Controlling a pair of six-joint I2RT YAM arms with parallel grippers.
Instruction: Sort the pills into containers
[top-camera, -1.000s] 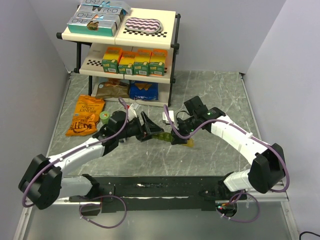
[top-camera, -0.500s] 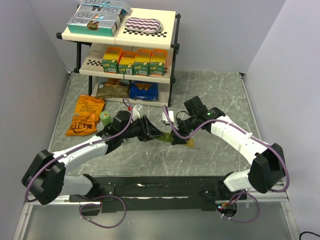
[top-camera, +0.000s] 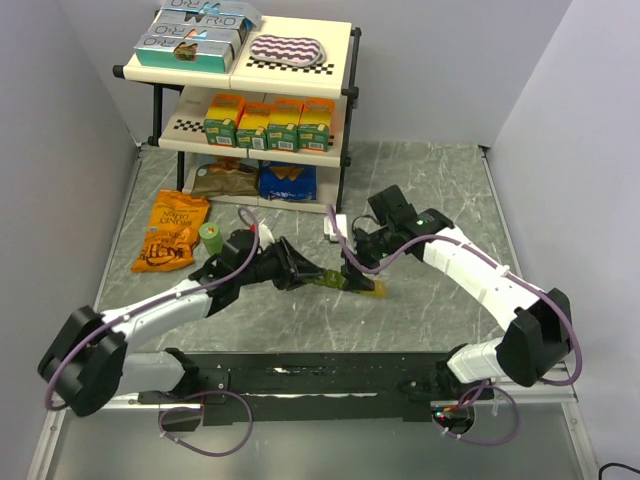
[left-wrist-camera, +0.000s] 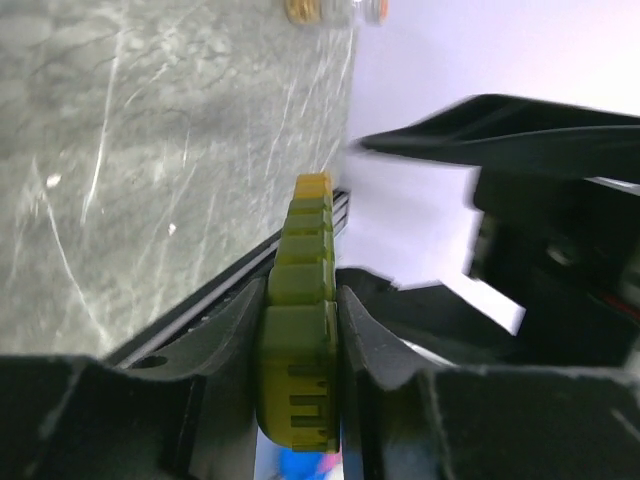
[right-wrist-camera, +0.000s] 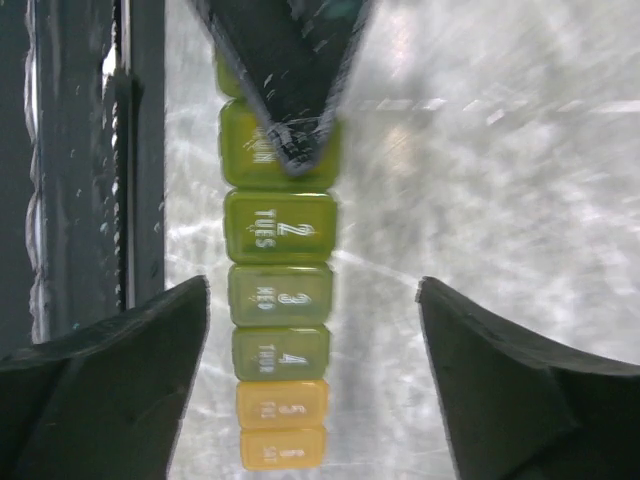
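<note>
The containers (top-camera: 345, 283) form one narrow strip of small lidded boxes, olive green shading to yellow, near the table's middle. My left gripper (top-camera: 308, 273) is shut on the strip's green end. In the left wrist view the containers (left-wrist-camera: 303, 265) sit pinched between both fingers, and the strip runs away from the camera. My right gripper (top-camera: 358, 272) hovers open over the yellow end. In the right wrist view its fingers stand wide on either side of the containers (right-wrist-camera: 279, 300) without touching them. A left fingertip (right-wrist-camera: 292, 110) covers the first box. No pills are in view.
A three-tier shelf (top-camera: 345, 75) with boxes and cartons stands at the back. Snack bags (top-camera: 172, 230) and a small green cup (top-camera: 210, 235) lie at the left. A small white item (top-camera: 335, 228) sits behind the right gripper. Two small amber and clear objects (left-wrist-camera: 305, 10) lie farther along the table.
My left gripper has closed on the green end of the strip. My right gripper has opened wide and let go of the strip.
</note>
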